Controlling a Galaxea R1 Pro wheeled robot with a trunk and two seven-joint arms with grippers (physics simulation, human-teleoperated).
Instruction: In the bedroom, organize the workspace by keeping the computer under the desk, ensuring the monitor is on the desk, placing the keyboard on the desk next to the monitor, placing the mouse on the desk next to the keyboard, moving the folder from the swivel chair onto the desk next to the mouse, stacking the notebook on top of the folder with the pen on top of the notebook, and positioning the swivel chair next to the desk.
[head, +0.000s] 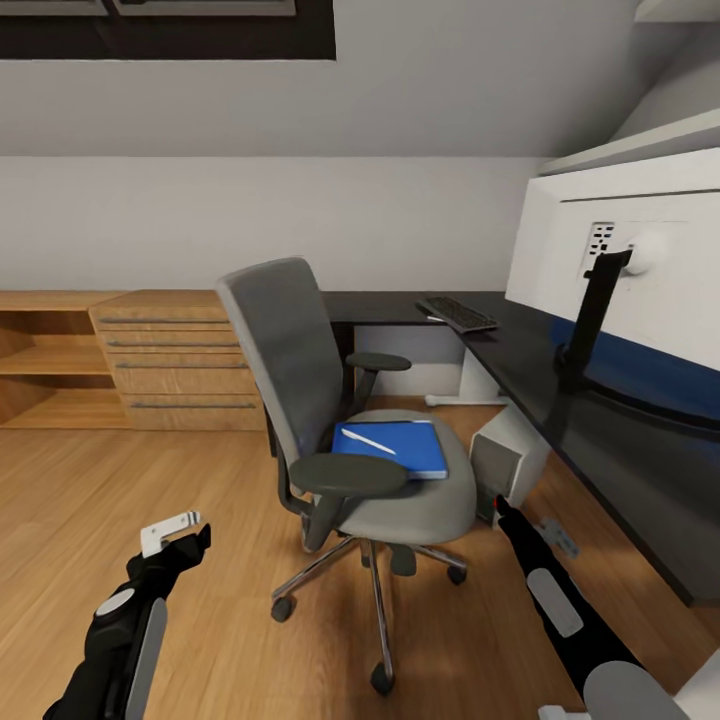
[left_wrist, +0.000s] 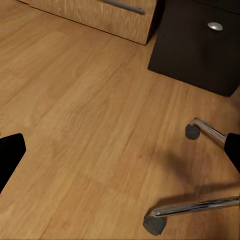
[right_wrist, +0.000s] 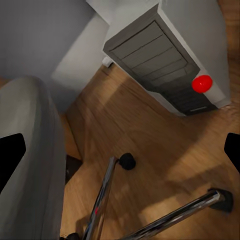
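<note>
Clearly the folder-moving step is the one in hand, though no grasp has begun. The swivel chair (head: 345, 400) stands on the wood floor just off the black table (head: 520, 350), its seat turned toward the table. The blue folder (head: 392, 447) lies flat on the seat, at the side nearest the table, and a thin pale stick, apparently the pen (head: 367, 441), lies across the folder's top. I cannot make out the notebook.

On the table, the keyboard (head: 457, 313) sits near the far corner by the wall. The monitor (head: 625, 265) stands at the table's near edge with its pale back and black foot facing the camera. The computer (head: 508, 458) rests on the floor under the table's edge, just beside the chair; the right wrist view shows its grille front and red spot (right_wrist: 201, 83).

Both arms hang low over the floor in front of the chair. The left tool (head: 178, 533) is spread wide with nothing between its fingers; the left wrist view looks down at bare floor and the chair's chrome spokes. The right tool (head: 505, 509) is likewise wide apart and holding nothing, set between the seat's edge and the computer.

By my judgement, the next move calls for lifting a tool up to seat height and reaching over the armrest (head: 348, 472) toward the folder's near edge. The pen lying loose on top could roll off if the folder tilts.
</note>
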